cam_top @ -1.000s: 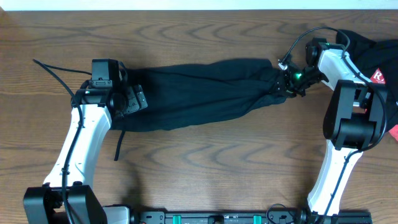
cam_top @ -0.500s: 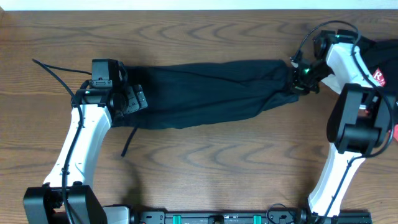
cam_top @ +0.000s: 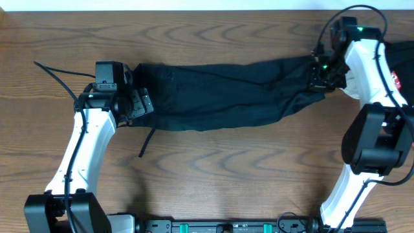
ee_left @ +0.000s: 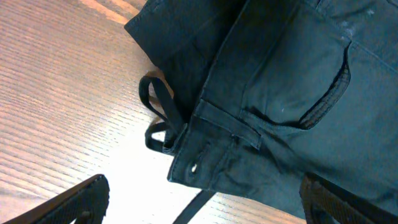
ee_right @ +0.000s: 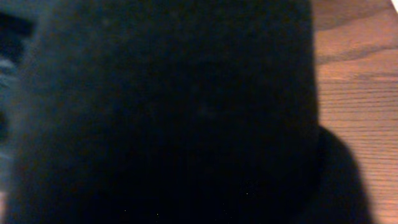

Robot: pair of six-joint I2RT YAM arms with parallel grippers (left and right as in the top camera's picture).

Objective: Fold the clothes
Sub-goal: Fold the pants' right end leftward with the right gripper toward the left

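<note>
Where the clothing lies: black fabric trousers (cam_top: 220, 94) stretch in 1 long band across the far half of the brown wood-grain surface (cam_top: 213, 175), waist end to the left and leg end to the right.
Waist end: in the left wrist view the waistband lies flat on the wood, with a stitched buttonhole (ee_left: 196, 167) near its corner and a curved pocket opening (ee_left: 329, 93) further right.
Strap: a thin black strap (cam_top: 147, 141) trails from the waist toward the near side and rests on the wood.
Left gripper (cam_top: 139, 103): sits over the waist end with its jaws spread wide. Its 2 fingertips (ee_left: 74, 202) show at the lower corners of the wrist view, and they pinch nothing.
Right gripper (cam_top: 320, 72): sits at the far right, at the leg end. The cloth narrows into a tight bunch at the jaws, which look closed on it.
Right wrist view: 1 dark shape fills it, too close and blurred to make out, with bare wood along the right edge.
Other: a second dark garment (cam_top: 402, 55) lies at the right edge, beyond the right arm.
</note>
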